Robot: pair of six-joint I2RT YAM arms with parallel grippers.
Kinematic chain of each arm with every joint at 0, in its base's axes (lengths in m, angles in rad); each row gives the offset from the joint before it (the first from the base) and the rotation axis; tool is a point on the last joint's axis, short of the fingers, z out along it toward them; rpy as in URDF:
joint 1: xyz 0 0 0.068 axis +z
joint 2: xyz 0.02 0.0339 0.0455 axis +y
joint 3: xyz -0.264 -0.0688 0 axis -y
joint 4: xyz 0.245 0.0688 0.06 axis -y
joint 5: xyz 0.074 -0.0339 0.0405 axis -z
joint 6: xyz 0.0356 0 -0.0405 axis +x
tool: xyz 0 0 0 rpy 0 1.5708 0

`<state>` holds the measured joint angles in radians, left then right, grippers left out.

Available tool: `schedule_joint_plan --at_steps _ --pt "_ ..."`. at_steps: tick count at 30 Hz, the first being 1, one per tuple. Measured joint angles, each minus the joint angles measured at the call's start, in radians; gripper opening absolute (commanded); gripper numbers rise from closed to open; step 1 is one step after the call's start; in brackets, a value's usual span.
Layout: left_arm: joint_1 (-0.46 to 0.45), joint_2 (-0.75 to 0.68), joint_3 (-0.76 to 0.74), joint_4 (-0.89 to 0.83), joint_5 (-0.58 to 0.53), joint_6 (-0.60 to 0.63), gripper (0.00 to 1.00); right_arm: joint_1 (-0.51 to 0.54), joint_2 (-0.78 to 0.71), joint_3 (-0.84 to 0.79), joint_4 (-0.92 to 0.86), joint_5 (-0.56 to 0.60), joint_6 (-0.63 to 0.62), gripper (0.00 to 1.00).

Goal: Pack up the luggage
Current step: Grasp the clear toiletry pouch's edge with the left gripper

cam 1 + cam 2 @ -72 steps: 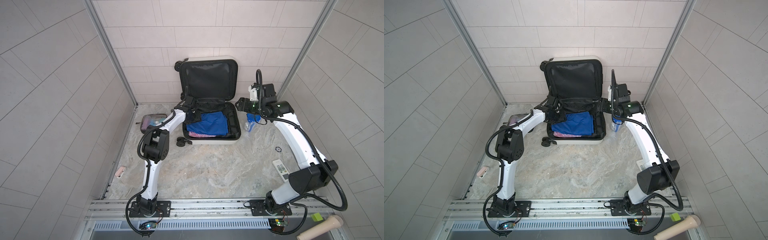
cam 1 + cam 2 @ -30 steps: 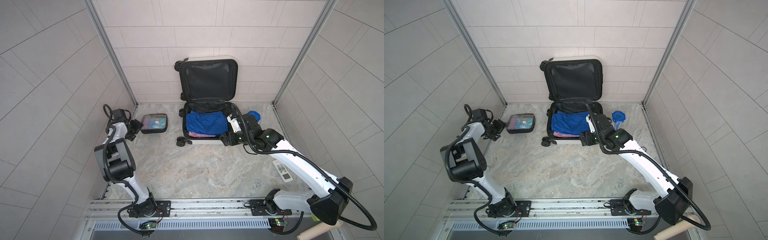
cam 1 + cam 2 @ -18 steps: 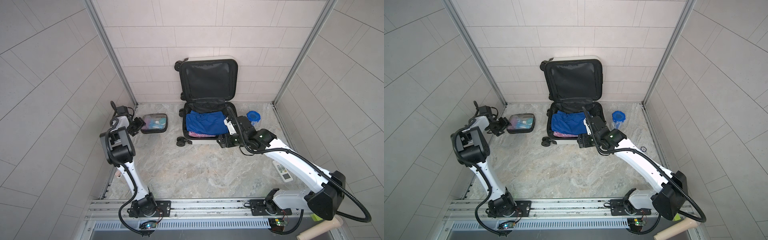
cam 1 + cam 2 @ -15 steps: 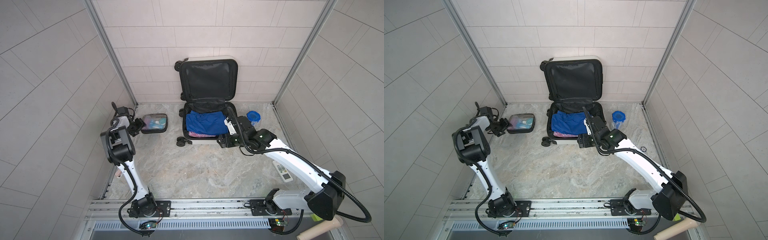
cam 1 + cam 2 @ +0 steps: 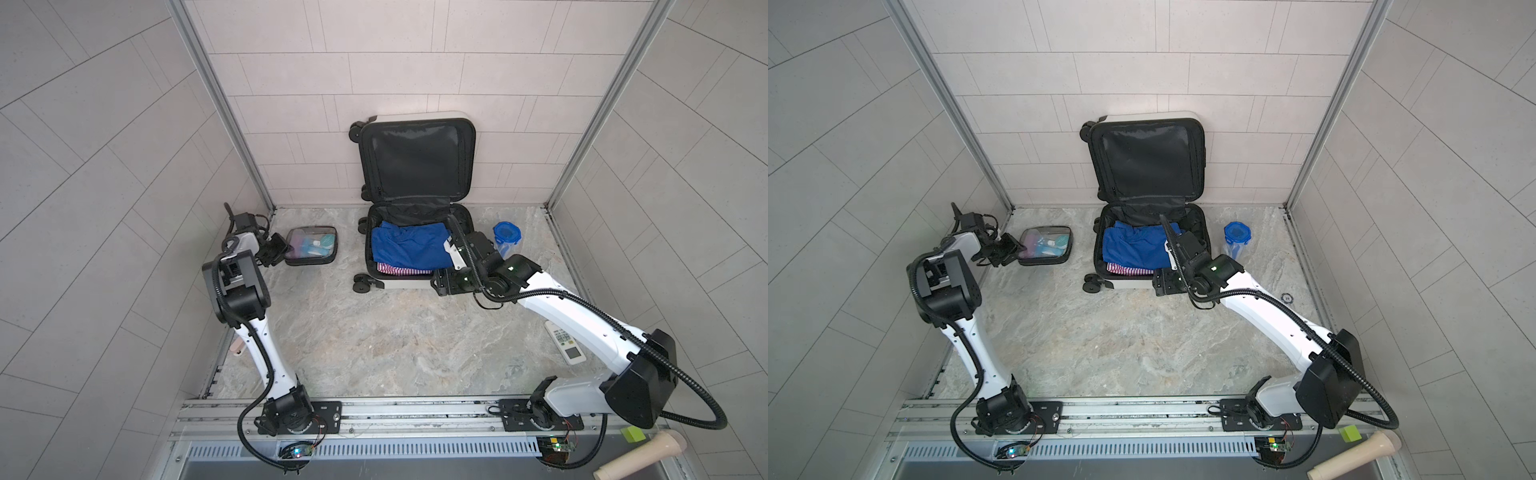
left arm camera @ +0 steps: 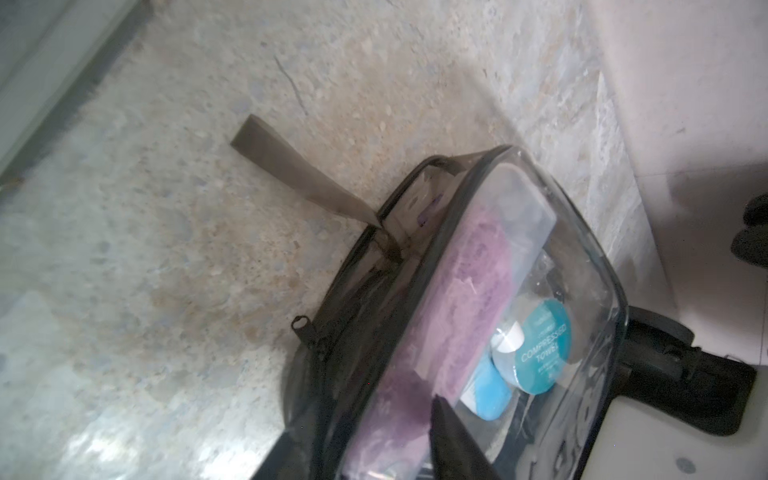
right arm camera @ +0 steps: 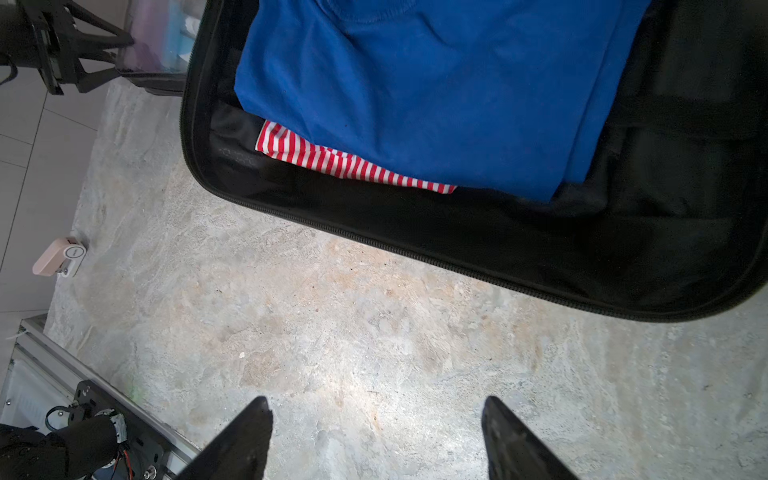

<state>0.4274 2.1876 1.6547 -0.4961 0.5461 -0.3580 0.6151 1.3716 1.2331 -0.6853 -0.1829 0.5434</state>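
Two grippers work over the marbled tabletop (image 5: pixel 374 332). Nearest, a white remote (image 5: pixel 565 343) lies by the right edge. Further in, the right gripper (image 7: pixel 374 405) hovers over bare stone just in front of the luggage (image 5: pixel 415 166) — jaws spread wide, nothing between them. The luggage sits at the back edge, its lid upright against the wall, its base holding a blue shirt (image 5: pixel 407 247) over a red-striped cloth (image 7: pixel 353 166). A blue-lidded container (image 5: pixel 507 235) stands just right of it. Toward the back left corner, the left gripper (image 5: pixel 1013 249) straddles the end of a clear pouch (image 6: pixel 478 311) — whether its jaws pinch it I cannot tell.
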Motion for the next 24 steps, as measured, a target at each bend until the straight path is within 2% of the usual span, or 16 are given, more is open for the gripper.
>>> schedule_joint_plan --at_steps 4,9,17,24 --pt "0.007 0.002 0.000 0.014 0.032 0.000 0.14 0.000 0.001 0.005 0.001 0.000 0.002 0.81" --pt "0.008 0.000 -0.015 0.033 0.059 -0.006 0.00 0.001 0.007 0.005 0.001 0.000 0.008 0.81" --pt "0.007 -0.103 -0.151 0.048 0.021 -0.040 0.00 0.028 0.029 0.043 0.003 0.000 0.008 0.80" --pt "0.003 -0.373 -0.360 0.001 -0.095 -0.102 0.00 0.077 0.042 0.102 0.004 -0.001 0.007 0.80"
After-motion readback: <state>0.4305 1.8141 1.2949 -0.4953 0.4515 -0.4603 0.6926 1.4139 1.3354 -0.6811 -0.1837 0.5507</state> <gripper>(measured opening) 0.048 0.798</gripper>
